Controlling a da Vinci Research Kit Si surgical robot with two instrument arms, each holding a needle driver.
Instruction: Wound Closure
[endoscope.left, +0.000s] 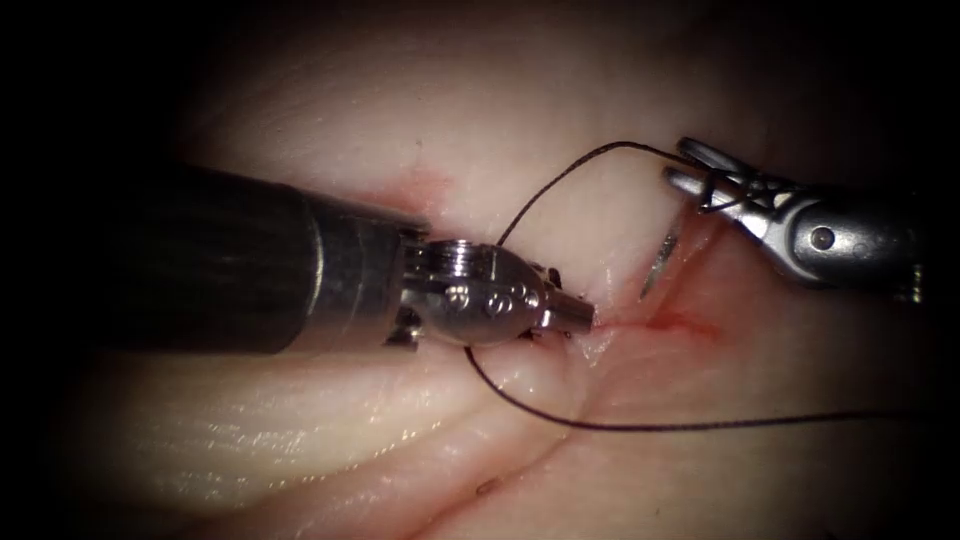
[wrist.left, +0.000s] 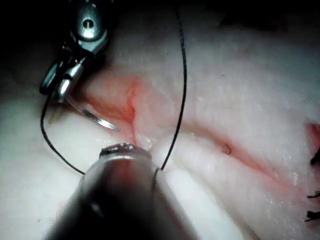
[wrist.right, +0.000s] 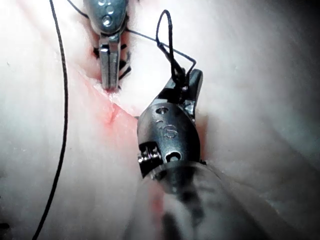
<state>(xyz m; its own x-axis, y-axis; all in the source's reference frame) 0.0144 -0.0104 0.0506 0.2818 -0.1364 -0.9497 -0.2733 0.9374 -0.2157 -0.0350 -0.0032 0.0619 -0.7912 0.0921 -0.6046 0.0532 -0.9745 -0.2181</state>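
Needle (endoscope.left: 660, 266) pinched in right tool (endoscope.left: 700, 180) over cut (endoscope.left: 640, 325); left tool (endoscope.left: 575, 318) closed at tissue (endoscope.left: 330, 440) edge.

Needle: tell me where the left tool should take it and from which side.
Probably mid-curve, just behind the tip. The right tool, shut on the needle near its thread end, leaves that stretch free, slanting down right of the cut. Come from the left, where the left tool sits shut at the cut's edge, jaws across the curve.

My right jaws grip the curved steel needle (endoscope.left: 659, 266) at its rear; its tip hangs free above the cut (endoscope.left: 660, 322).
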